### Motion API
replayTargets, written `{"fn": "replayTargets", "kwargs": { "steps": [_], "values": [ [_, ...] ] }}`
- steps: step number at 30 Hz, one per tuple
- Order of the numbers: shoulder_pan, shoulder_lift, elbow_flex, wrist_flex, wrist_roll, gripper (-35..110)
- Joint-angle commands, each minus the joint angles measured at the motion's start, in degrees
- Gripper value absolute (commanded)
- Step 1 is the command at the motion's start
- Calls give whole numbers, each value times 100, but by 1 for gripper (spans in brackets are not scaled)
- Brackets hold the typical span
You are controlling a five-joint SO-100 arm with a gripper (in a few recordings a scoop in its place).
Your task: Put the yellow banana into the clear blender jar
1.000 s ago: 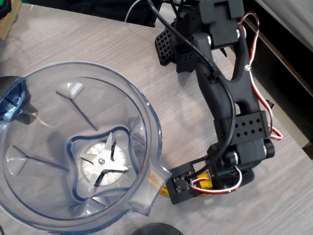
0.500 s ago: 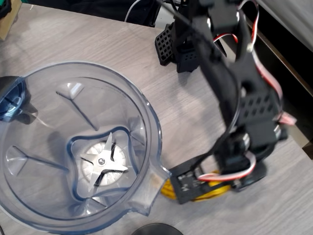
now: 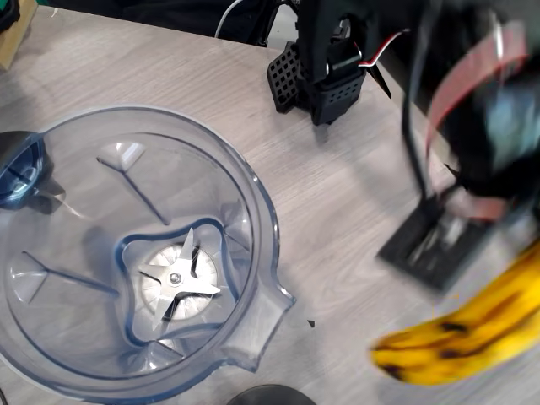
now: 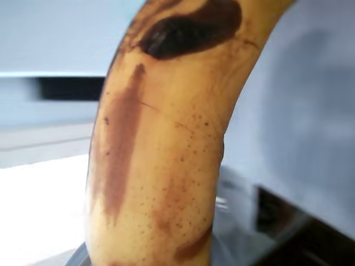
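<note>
The yellow banana [image 3: 460, 333] is seen at the lower right of the overhead view, blurred, its near end tipped with a dark spot and the rest running out past the right edge. It is carried well to the right of the clear blender jar [image 3: 253, 181], which stands on the grey wood-grain counter [image 3: 337, 211] and takes up the left half of that view. Inside the jar a silver star-shaped blade [image 3: 177, 278] is set at the base, with ribs running up the wall and the pour spout pointed toward the lower right.

The black arm [image 3: 472, 110] is smeared with motion along the right side, red and white wires looped over it. In the wrist view the banana [image 4: 161, 155] is pressed close to the lens, upright and curving, marked with a black patch near the top and brown streaks down its skin. The jaws are closed on the fruit.

A dark blue object [image 3: 18, 169] is glimpsed at the left edge.
</note>
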Motion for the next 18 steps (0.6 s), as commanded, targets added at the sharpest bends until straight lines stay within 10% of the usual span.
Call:
{"fn": "replayTargets", "kwargs": {
  "steps": [1, 18],
  "values": [
    [396, 1081, -316, -686, -18, 7],
    [4228, 1099, -255, -1143, 738, 7]
  ]
}}
